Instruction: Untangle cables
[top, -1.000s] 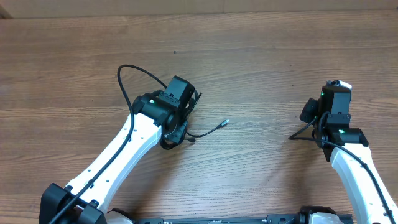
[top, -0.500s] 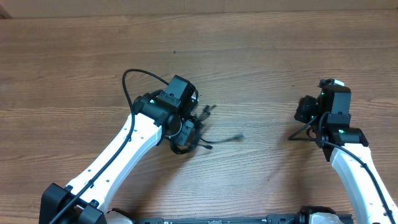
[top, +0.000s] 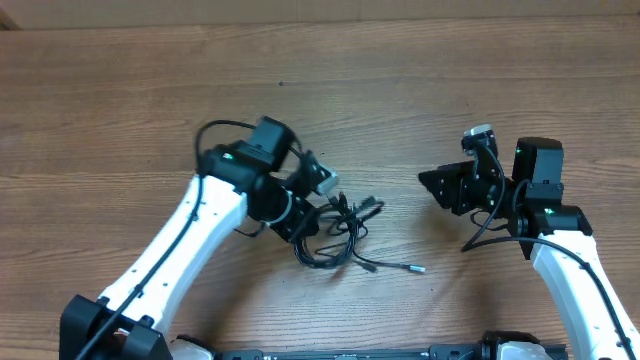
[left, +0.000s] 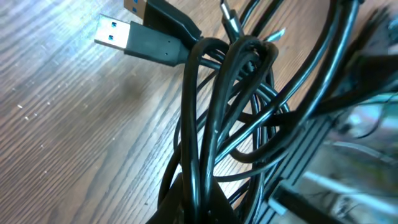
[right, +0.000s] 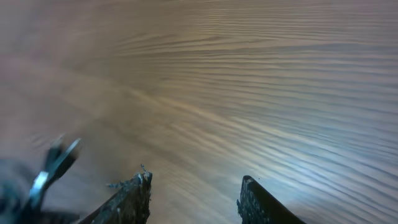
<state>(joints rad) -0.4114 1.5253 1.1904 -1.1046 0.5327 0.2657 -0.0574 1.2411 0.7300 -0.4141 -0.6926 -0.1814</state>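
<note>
Cables (top: 335, 235) bunched (USB plug (left: 134, 38) poking out) in the clenched left gripper (top: 303, 215); right gripper (right: 196, 186), jaws parted, sits well apart.

In the left wrist view the cables (left: 211, 124) fill the middle of the picture and run out over its top and bottom edges. The place where the left claw (top: 305, 212) meets them is covered by the cords themselves, and the things beyond the table's edge at the right are only a blur. A second plug (left: 138, 6) is cut by the top edge. The right wrist view is smeared all over (even the wood grain). The right claw (right: 194, 183) is cut by the bottom edge, and the pale shape (right: 56, 165) left of it cannot be told.
</note>
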